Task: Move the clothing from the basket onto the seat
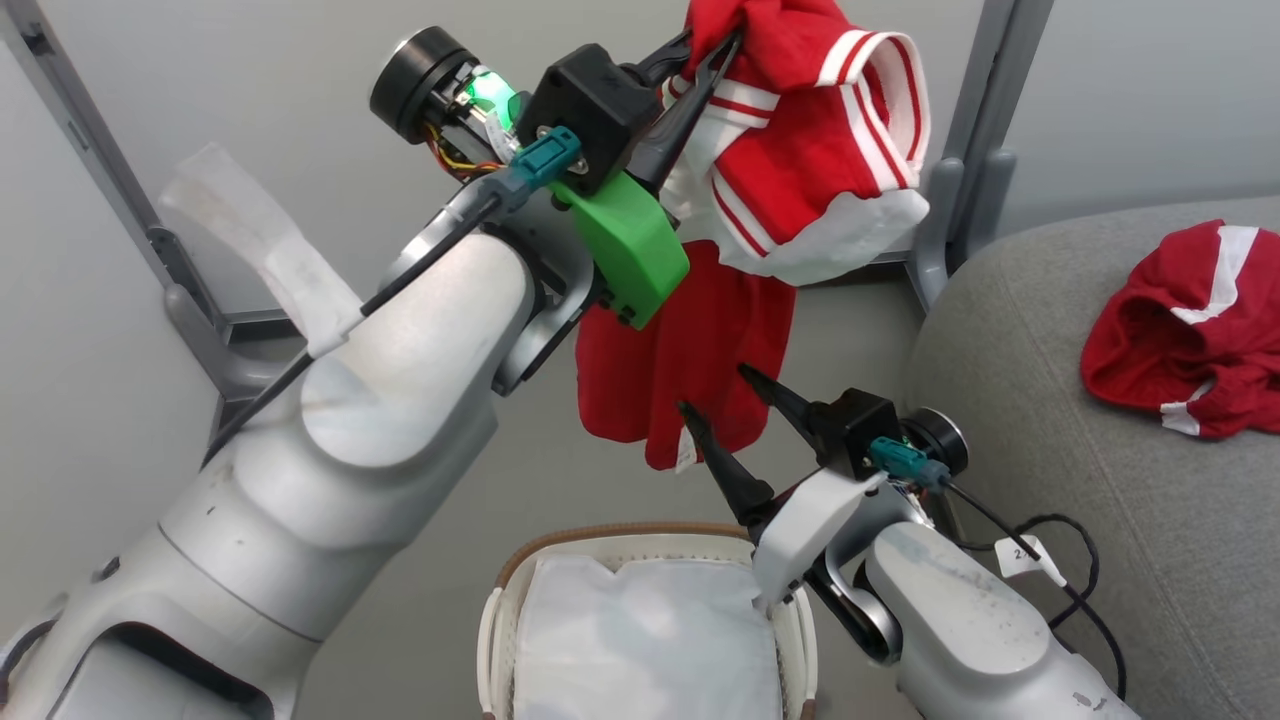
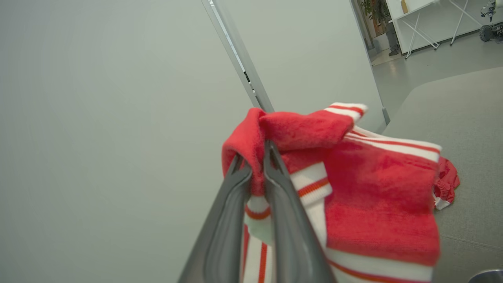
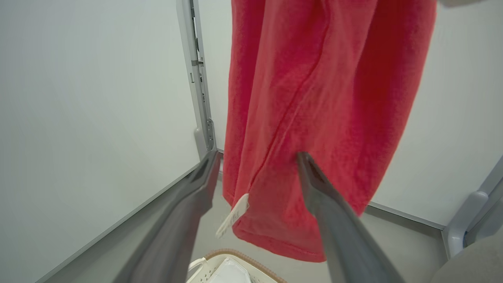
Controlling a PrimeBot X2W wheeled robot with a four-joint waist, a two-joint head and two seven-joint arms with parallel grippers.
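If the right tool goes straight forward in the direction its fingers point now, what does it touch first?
Most likely the hanging red garment, held up by the left tool. Its lower part hangs just past the open right tool, though the exact depth is unclear.

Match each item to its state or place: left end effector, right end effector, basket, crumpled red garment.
Items
1. left end effector
2. right end effector
3. basket
4. crumpled red garment

States
A. lying on the grey seat
B. open, pointing at the lower end of the hanging garment
C. white liner showing inside
D. shut on the hanging garment

Pairs: 1-D, 2-B, 3-C, 4-A
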